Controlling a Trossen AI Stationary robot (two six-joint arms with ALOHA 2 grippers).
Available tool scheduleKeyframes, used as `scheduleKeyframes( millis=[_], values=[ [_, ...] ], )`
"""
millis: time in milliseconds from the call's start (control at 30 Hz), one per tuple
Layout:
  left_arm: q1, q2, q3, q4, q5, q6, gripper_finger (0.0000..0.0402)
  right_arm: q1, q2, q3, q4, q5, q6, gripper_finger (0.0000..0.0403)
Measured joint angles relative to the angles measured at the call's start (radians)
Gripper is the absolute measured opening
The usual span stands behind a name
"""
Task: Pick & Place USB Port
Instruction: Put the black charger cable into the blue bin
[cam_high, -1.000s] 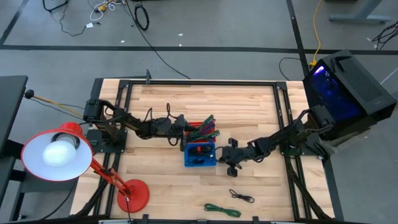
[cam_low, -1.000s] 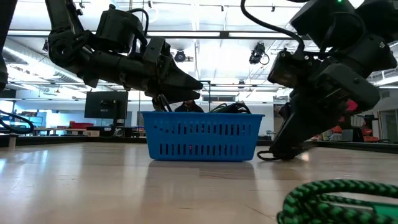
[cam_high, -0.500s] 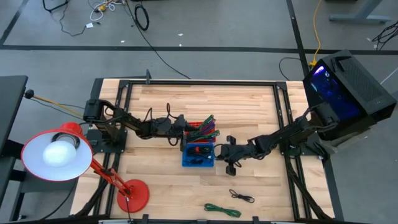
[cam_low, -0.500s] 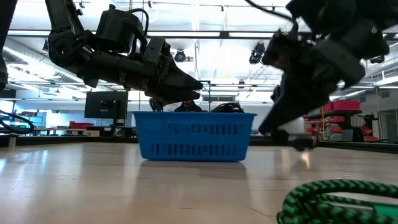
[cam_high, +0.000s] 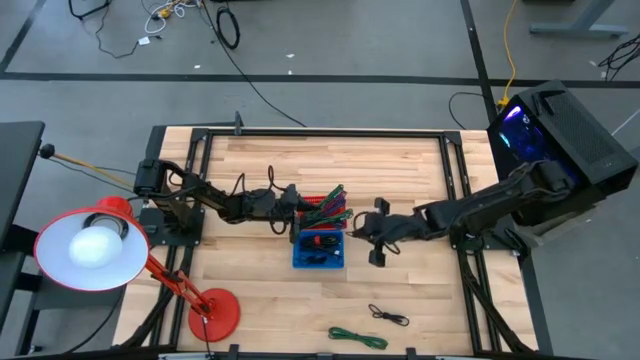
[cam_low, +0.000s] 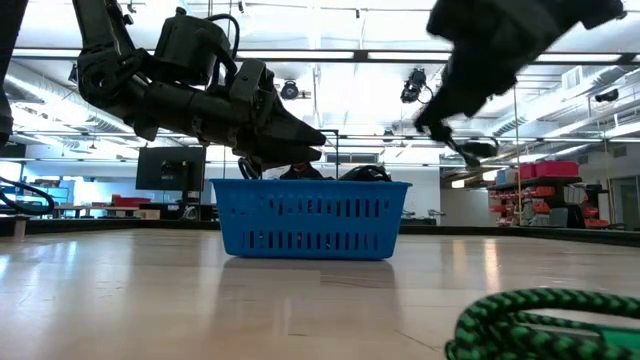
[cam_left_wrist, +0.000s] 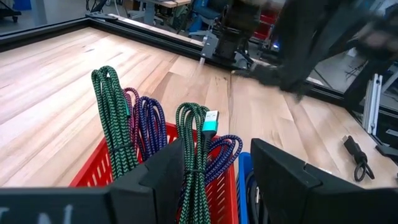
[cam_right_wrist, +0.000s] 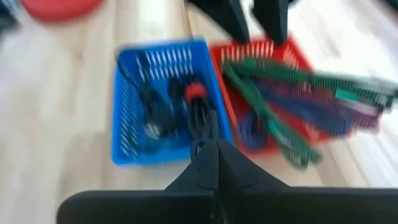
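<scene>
On the wooden table (cam_high: 400, 180), no legible writing shows. Blue basket (cam_high: 320, 250) holds black cables; red basket (cam_high: 322, 207) holds braided cables. Right gripper (cam_high: 377, 232), fingers together on a black cable (cam_right_wrist: 203, 127), hovers beside them; left gripper (cam_high: 292, 222), fingers apart, rests at the red basket.

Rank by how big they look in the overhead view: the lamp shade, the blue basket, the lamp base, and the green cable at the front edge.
Largest to smallest in the high view:
1. lamp shade, though it sits higher, nearer the camera
2. blue basket
3. lamp base, close to the basket, so that order is unsure
4. green cable
</scene>
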Motion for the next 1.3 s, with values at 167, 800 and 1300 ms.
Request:
scheduleKeyframes(
  millis=[167, 800, 1300],
  values=[
    [0.0, 0.0, 0.0, 0.0, -0.002, 0.002, 0.019, 0.014, -0.014, 0.0, 0.151, -0.026, -0.011, 0.0],
    [0.001, 0.0, 0.0, 0.001, -0.1, 0.019, 0.019, 0.022, 0.315, 0.058, 0.672, -0.108, -0.064, 0.0],
    [0.0, 0.0, 0.0, -0.009, -0.116, 0.018, 0.019, -0.013, 0.425, 0.214, 0.495, -0.093, -0.132, 0.0]
  ],
)
